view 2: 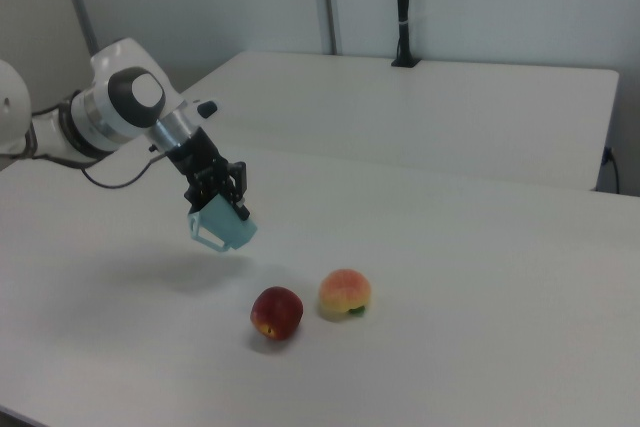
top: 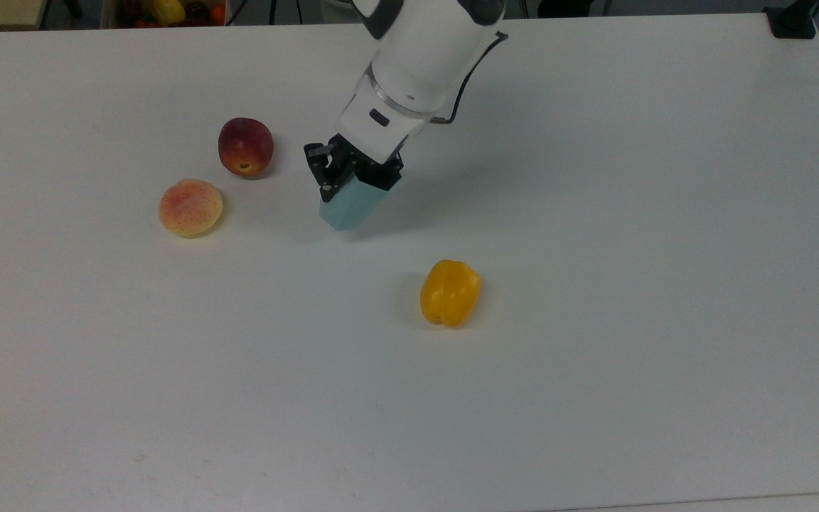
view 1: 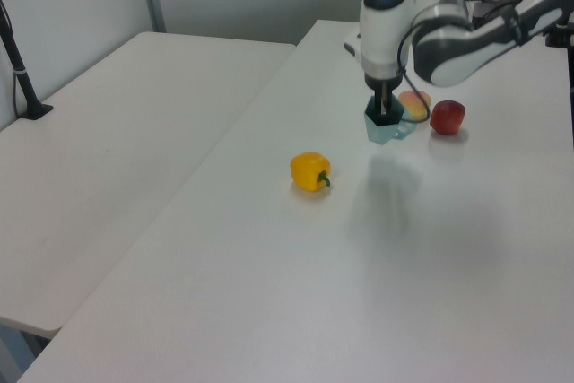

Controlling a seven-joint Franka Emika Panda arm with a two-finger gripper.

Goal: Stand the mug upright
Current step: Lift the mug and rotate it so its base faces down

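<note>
Pale teal mug (top: 350,206) clamped at rim between closed fingers of gripper (top: 344,174), lifted clear of table (top: 594,355), tilted, base lowest. Rotate until base sits level, then lower straight down between red apple (top: 245,146) and yellow pepper (top: 450,292). Release only after full base contact; avoid peach (top: 190,207).

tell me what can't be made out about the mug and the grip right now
- Mug rim, top view: covered by the gripper and wrist.
- Mug base, left view: too small to tell whether it touches the table.
- Peach, left view: partly behind the mug.
</note>
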